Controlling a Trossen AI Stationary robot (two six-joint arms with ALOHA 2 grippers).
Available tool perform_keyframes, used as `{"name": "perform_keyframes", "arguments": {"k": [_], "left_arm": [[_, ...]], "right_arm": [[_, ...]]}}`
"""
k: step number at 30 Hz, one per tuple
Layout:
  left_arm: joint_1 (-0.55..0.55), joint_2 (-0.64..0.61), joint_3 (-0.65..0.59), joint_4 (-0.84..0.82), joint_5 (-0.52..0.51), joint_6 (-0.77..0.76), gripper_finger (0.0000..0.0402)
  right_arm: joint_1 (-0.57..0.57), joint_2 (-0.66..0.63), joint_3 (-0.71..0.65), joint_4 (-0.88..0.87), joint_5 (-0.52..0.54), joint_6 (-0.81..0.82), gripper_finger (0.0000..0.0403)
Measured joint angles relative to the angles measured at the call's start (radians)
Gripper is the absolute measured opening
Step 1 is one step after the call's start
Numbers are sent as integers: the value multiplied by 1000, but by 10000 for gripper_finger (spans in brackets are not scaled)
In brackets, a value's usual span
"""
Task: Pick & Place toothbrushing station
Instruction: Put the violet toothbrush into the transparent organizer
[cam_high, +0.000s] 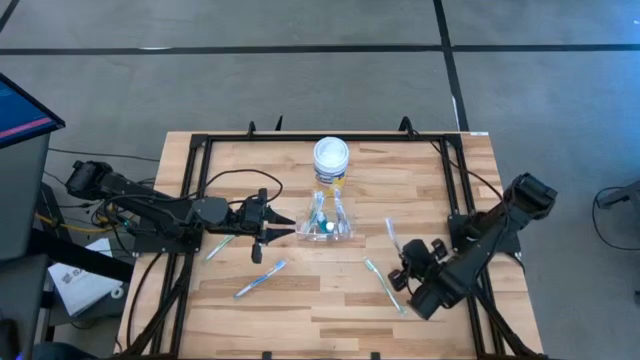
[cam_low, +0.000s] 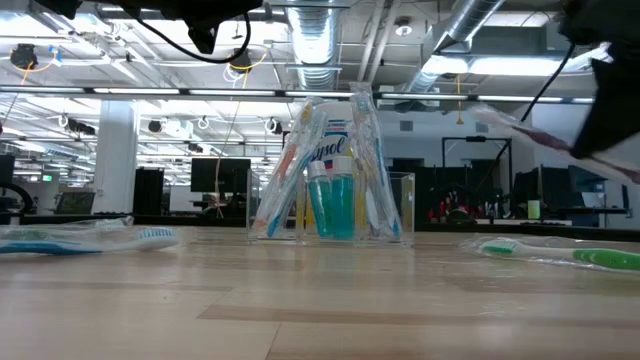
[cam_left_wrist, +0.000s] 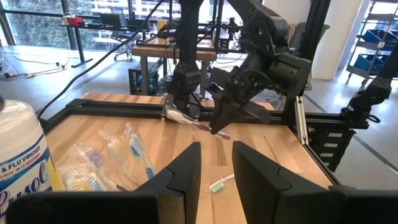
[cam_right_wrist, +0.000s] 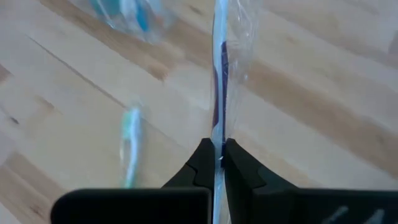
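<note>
The right tool (cam_right_wrist: 214, 163) is clamped on a wrapped purple toothbrush (cam_right_wrist: 219, 87), held clear above the surface (cam_high: 330, 300) at its right side. The left tool (cam_high: 272, 228) stands partly open, empty, just left of the clear cup (cam_high: 326, 228). The cup, at the centre, holds several toothbrushes. A green toothbrush (cam_high: 383, 284) and a blue toothbrush (cam_high: 260, 278) lie loose nearer. A white-lidded jar (cam_high: 331, 162) stands beyond the cup.

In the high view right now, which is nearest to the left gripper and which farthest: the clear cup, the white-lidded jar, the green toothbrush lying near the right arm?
From the left gripper:
1. Clear cup, just beside it, table centre.
2. White-lidded jar, behind the cup, at the far edge.
3. Green toothbrush, farthest, toward the right arm.
</note>
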Motion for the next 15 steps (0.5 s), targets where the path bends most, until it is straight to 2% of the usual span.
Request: {"name": "perform_keyframes", "arguments": {"k": [7,15], "left_arm": [[0,0,0,8,0,-7,88],[0,0,0,14,0,-8,88]], "right_arm": [[-95,0,71,72,82,-247,4],[-208,-1,147,290,121,-663,5]]}}
